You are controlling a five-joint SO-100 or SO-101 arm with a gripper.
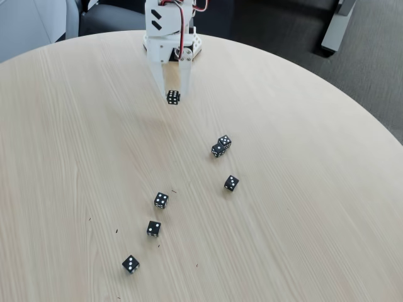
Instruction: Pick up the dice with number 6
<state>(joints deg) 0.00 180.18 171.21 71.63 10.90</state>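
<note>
We see the gripper (172,94) narrowed around the dice with number 6 (173,97), which sits pinched between its white fingertips at the far side of the pale wooden worktop (302,239). The white arm (169,28) reaches down from the far edge, fingers pointing toward us. Nearer and to the right lie two touching black dice (221,146), and four more black dice (161,200) are scattered closer in.

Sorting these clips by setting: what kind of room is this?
Likely an office or meeting room: a round light-wood table, dark carpet beyond it, and a chair base at the top right.
</note>
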